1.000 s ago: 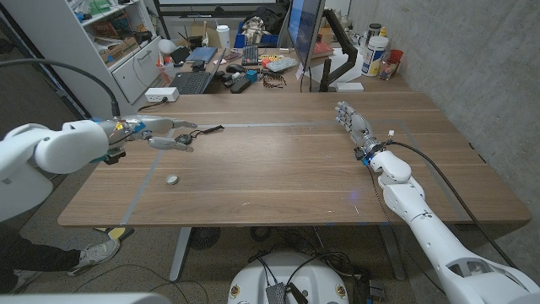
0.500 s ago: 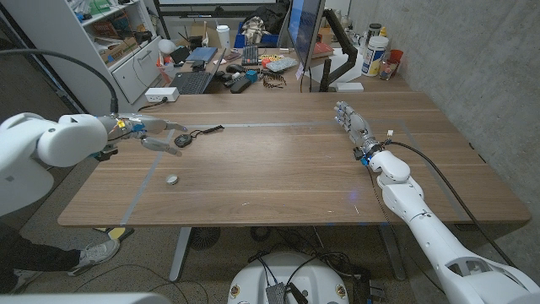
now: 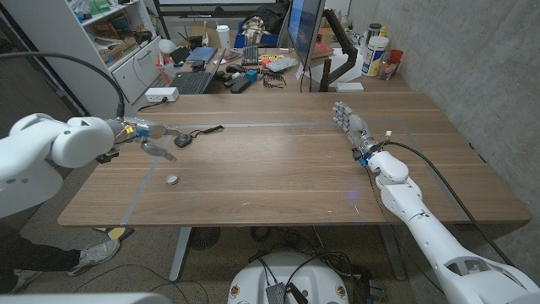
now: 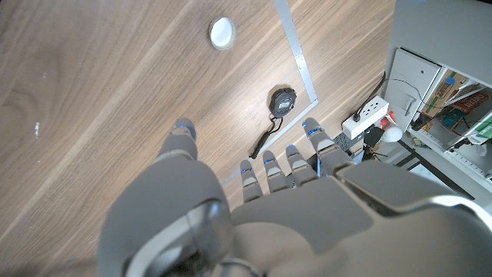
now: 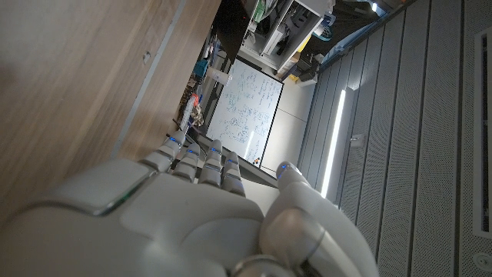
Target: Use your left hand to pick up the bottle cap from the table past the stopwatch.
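A small silver bottle cap [image 3: 172,179] lies on the wooden table [image 3: 278,169], nearer the front edge than a black stopwatch [image 3: 184,139] whose strap trails to the right. My left hand [image 3: 152,135] hovers just left of the stopwatch with fingers spread, holding nothing. In the left wrist view the cap [image 4: 221,31] and stopwatch [image 4: 281,101] both lie beyond my left hand [image 4: 254,200], untouched. My right hand [image 3: 350,122] stands at the right side of the table, fingers extended and empty, far from both; the right hand [image 5: 192,208] also shows in its wrist view.
Beyond the table's far edge stand a white power strip [image 3: 161,95], a laptop [image 3: 193,81], a monitor [image 3: 305,34] and bottles [image 3: 375,55]. A pale tape line [image 3: 139,192] runs along the table near the cap. A shelf unit [image 3: 101,34] stands at the back left.
My left hand has sunk a little and turned its fingers further down, staying near the stopwatch. The cap, the stopwatch and my right hand have stayed put.
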Tool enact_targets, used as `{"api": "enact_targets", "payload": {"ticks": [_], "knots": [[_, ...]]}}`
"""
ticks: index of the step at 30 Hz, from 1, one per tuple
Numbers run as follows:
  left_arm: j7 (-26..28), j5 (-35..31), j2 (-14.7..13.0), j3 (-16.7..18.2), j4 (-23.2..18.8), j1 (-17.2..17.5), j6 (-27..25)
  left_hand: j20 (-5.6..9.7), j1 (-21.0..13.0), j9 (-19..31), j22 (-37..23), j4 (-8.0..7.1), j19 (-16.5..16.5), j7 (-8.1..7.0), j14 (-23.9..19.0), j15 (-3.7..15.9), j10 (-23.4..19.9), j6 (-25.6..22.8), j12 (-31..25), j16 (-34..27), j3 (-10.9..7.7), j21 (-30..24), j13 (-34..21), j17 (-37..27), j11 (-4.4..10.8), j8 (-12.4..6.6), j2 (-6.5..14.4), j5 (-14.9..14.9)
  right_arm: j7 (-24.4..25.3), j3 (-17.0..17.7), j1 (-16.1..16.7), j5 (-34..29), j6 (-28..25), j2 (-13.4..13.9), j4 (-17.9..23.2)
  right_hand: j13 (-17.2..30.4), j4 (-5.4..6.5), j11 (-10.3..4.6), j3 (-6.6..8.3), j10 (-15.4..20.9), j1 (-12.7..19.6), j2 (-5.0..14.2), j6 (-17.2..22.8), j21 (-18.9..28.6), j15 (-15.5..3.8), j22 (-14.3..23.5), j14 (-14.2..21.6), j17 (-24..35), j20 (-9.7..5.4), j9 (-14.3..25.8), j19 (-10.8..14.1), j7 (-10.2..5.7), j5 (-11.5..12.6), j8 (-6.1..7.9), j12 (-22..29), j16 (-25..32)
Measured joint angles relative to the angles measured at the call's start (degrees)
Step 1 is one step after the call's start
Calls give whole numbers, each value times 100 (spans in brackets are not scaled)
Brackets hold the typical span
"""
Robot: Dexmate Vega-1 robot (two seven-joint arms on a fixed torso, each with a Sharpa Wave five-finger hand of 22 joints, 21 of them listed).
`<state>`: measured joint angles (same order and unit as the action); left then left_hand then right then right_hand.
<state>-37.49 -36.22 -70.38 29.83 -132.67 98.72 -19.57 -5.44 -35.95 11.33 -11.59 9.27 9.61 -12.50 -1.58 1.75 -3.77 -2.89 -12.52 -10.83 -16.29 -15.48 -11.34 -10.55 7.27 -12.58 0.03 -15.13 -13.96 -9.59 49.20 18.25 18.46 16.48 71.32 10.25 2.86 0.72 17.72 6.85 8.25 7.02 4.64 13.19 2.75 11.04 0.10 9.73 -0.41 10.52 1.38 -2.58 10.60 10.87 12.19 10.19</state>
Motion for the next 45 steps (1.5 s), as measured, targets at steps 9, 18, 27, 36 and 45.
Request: {"api": "enact_targets", "payload": {"ticks": [9,18,27,36,45], "knots": [[15,-95,-159,-301,120,-93,-59,0,-59,0,0,-1,0,0,-30,30,0,0,0,0,1,0,0,0,0,0,-2,0,10,-30,5,-19,21,26,0,0,24,0,-23,0,0,0,18,0,0,0,0,-14,0,0,0,-19,0,0,0,0],[56,-179,-262,-466,156,-124,-145,0,-128,-1,0,-2,-1,-21,-30,30,1,-21,0,0,1,0,1,1,0,-45,-25,0,9,-68,5,-35,47,48,-19,0,24,0,-23,0,0,0,18,0,0,0,0,-14,0,0,0,-19,0,0,0,0],[113,-215,-361,-606,180,-169,-277,0,-179,-1,0,13,-1,0,-79,24,1,-61,0,-45,-14,0,-28,1,-1,-44,-16,0,-1,-97,-20,-37,66,68,-62,0,23,0,-23,0,0,0,18,0,0,0,0,-14,0,0,0,-18,0,0,0,0],[172,-209,-669,-967,242,-294,-478,0,-232,28,1,-4,-1,0,-99,44,1,-60,0,-45,-32,0,-27,-26,-1,-44,-24,0,-40,-116,-50,-38,101,84,-106,0,-1,0,-48,0,0,0,18,0,0,0,0,-13,0,0,0,-18,0,0,0,0],[223,-207,-943,-1225,262,-355,-680,-22,-307,27,1,-11,-23,1,-156,50,117,-60,46,-44,-39,0,-27,-50,30,-44,6,0,-82,-123,-73,-10,142,88,-168,0,-1,0,-47,0,-23,-23,18,0,0,0,0,-13,0,0,0,-18,0,0,0,0]]}}
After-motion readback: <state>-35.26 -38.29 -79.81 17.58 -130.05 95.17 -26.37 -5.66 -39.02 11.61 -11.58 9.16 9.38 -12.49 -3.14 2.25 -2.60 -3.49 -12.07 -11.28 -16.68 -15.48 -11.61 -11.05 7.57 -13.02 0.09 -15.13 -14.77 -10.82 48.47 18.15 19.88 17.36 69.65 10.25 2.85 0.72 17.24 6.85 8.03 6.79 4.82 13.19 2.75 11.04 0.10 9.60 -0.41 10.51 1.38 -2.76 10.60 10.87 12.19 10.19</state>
